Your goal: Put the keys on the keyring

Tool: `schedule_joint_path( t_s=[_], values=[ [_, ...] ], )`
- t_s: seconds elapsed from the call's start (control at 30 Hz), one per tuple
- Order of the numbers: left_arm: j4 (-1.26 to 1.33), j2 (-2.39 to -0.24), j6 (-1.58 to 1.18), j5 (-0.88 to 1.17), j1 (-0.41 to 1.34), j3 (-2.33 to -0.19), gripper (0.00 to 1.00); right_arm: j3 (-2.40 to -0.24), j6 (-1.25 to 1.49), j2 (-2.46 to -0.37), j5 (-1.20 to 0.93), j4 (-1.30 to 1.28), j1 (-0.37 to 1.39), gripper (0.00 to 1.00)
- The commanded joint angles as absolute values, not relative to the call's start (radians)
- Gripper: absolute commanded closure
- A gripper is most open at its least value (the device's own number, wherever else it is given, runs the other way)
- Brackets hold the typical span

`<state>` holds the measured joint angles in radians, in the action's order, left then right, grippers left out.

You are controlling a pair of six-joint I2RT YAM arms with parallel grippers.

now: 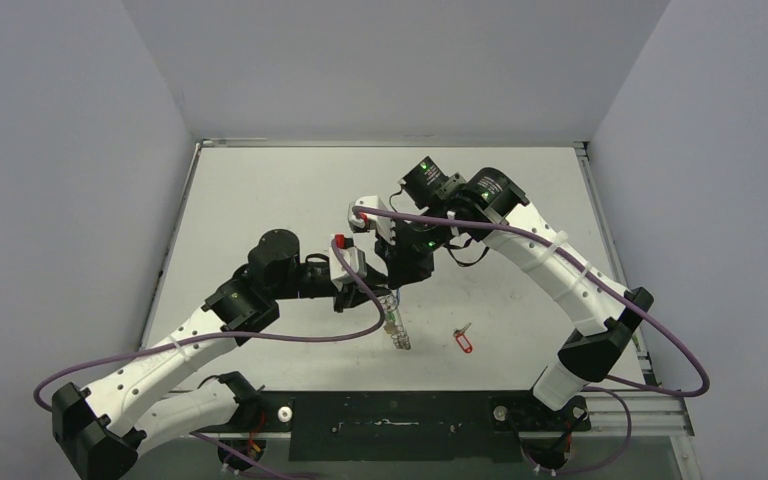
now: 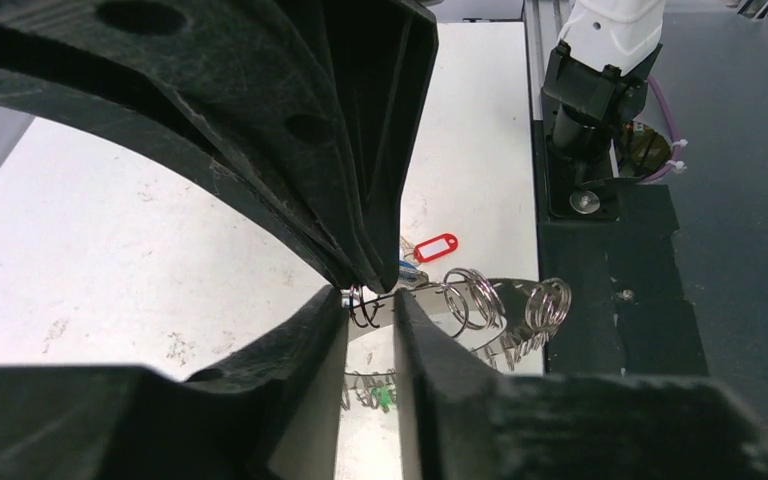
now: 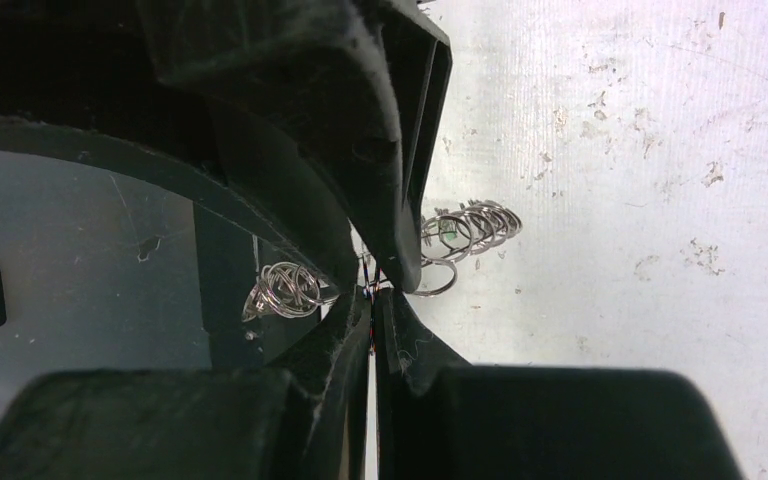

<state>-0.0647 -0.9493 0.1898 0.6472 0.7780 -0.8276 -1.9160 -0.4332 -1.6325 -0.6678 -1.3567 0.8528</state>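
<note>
Right end effector [image 3: 372, 300] clamps the flat grey loop-edged metal keyring [image 2: 480, 305]. Left end effector [image 2: 370, 322] straddles one loop [image 2: 360, 306], grip unclear: pinch gently.

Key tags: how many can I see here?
3: red tag loose on the table; blue tag and green tag peeking out at the keyring. More may be hidden.

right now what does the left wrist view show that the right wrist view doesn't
Only the left wrist view: the red-tagged key lying loose on the table, and the right arm's base at the table edge.
Only the right wrist view: the right gripper seen from behind its own fingertips, pinched shut on the edge of the keyring.
Both: the keyring with its wire loops, close up, and black fingers crowding it.
</note>
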Motion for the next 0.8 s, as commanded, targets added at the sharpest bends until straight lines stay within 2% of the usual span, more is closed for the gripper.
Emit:
schedule_joint_path(
  t_s=[0.0, 0.1, 0.33, 0.37, 0.63, 0.7, 0.77],
  values=[
    [-0.035, -0.948, 0.203, 0.659, 0.781, -0.867, 0.84, -1.967, -0.42, -1.631, -0.693, -1.332, 0.862, 1.0],
    [-0.023, -0.958, 0.197, 0.664, 0.782, -0.865, 1.0, -1.968, -0.42, -1.633, -0.693, -1.334, 0.864, 1.0],
    [0.025, -0.945, 0.182, 0.651, 0.781, -0.842, 1.0, -1.968, -0.419, -1.638, -0.673, -1.327, 0.862, 1.0],
    [0.047, -0.936, 0.172, 0.642, 0.782, -0.826, 1.0, -1.968, -0.417, -1.636, -0.666, -1.323, 0.862, 0.97],
    [0.307, -0.85, 0.05, 0.553, 0.781, -0.672, 1.0, -1.87, -0.347, -1.548, -0.606, -1.158, 0.83, 0.51],
    [0.362, -0.832, 0.032, 0.527, 0.781, -0.639, 1.0, -1.827, -0.328, -1.502, -0.624, -1.094, 0.808, 0.46],
    [0.415, -0.814, 0.016, 0.504, 0.781, -0.613, 1.0, -1.777, -0.315, -1.462, -0.683, -1.024, 0.774, 0.45]
  ],
)
